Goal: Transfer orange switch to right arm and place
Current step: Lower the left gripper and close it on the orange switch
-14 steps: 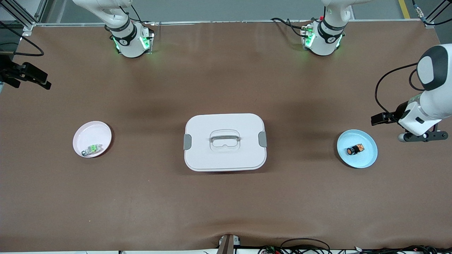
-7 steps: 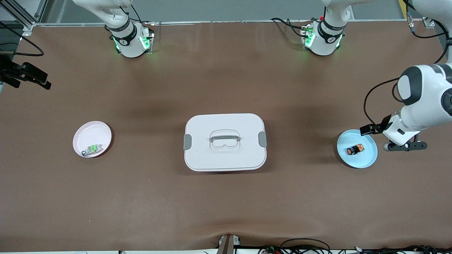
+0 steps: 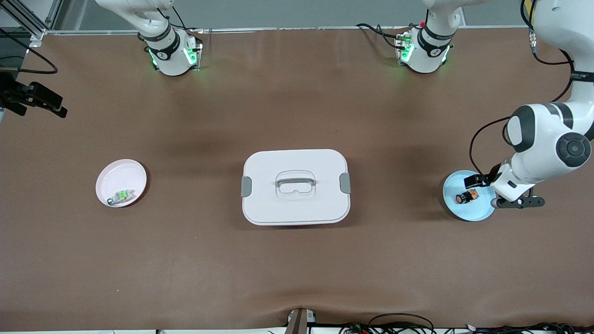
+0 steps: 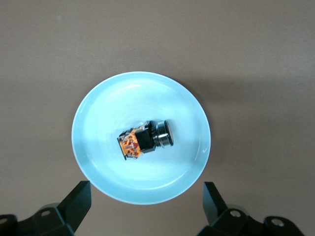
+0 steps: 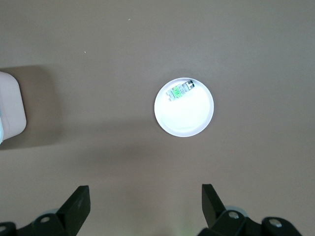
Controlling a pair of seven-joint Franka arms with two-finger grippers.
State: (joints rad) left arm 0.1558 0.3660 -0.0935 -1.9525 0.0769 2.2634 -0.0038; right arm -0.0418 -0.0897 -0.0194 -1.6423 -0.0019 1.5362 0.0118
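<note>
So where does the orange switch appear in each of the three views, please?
Front view: the orange switch lies on the blue plate, toward the left arm's end of the table.
Left wrist view: the switch lies near the middle of the plate.
Right wrist view: not in it.
Shared landmark: the blue plate.

no text, label, brand or number can be read anywhere; a small mark on one arm is illegible.

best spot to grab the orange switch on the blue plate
Come straight down with the open left gripper and pinch the orange switch across its black mid-body. It lies on its side in the blue plate, its short ends facing the fingers, so turn the gripper a quarter turn first.
</note>
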